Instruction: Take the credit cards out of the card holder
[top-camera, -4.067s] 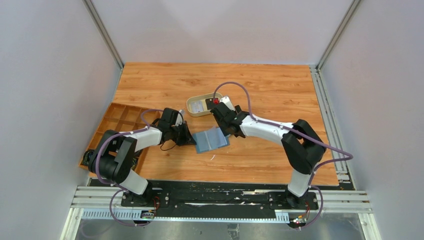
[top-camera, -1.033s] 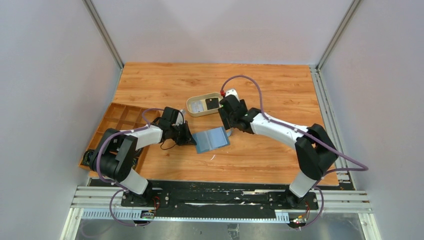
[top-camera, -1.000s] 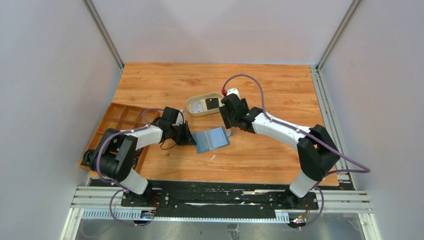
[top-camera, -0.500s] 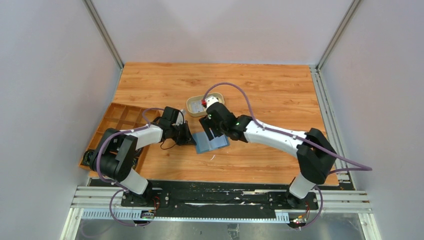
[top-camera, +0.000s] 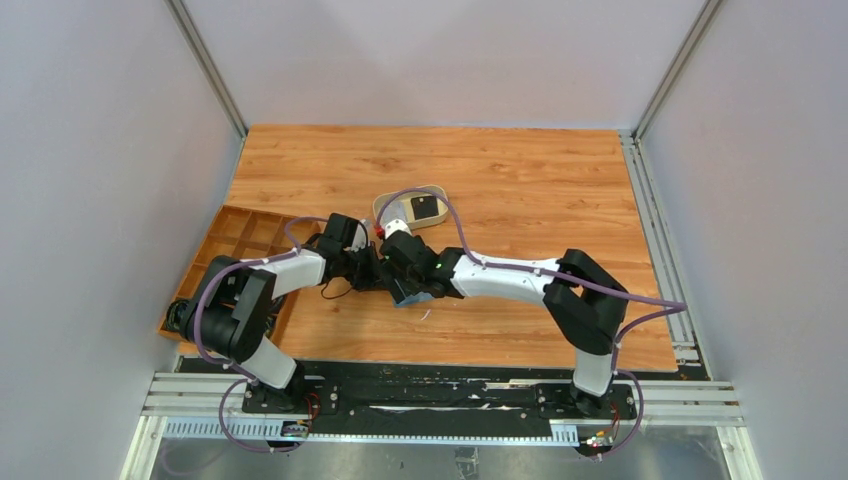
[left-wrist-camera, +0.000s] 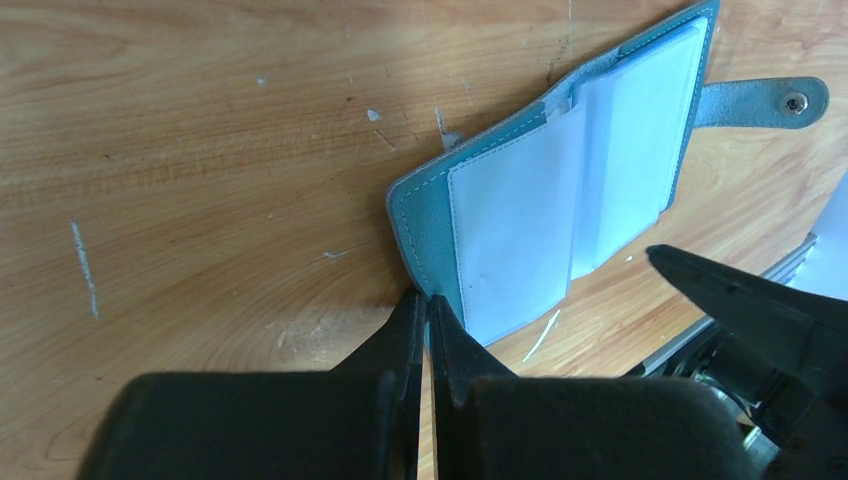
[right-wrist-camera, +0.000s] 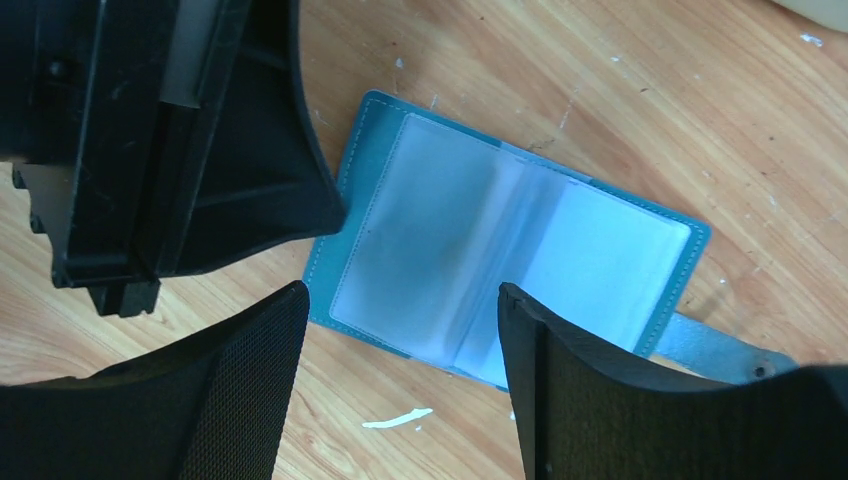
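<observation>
Credit cards thin, light, stiff and slick by the look of them, more likely to skid than to lift, so best nipped by whatever edge stands proud at a pocket mouth near the fold and drawn out flat. Impossible to count through the pale pockets. Card holder softer and floppier, probably apt to trail along with a pulled card unless pinned. Lying open and flat on the wood, pockets up, about midway between the left and right edges of the tabletop and nearer the near edge. From the left: wooden compartment tray at the left edge, well apart from the work. Next, left gripper, fingers pressed together on the teal border at the holder's left corner, anchoring it against the table. Then the open holder itself, with its snap tab sticking out from the far right side. Directly above it, right gripper, fingers spread wide and empty, straddling the left pocket and the fold without touching either. Behind, toward the far edge, beige oval tray, near the holder but clear of it.
</observation>
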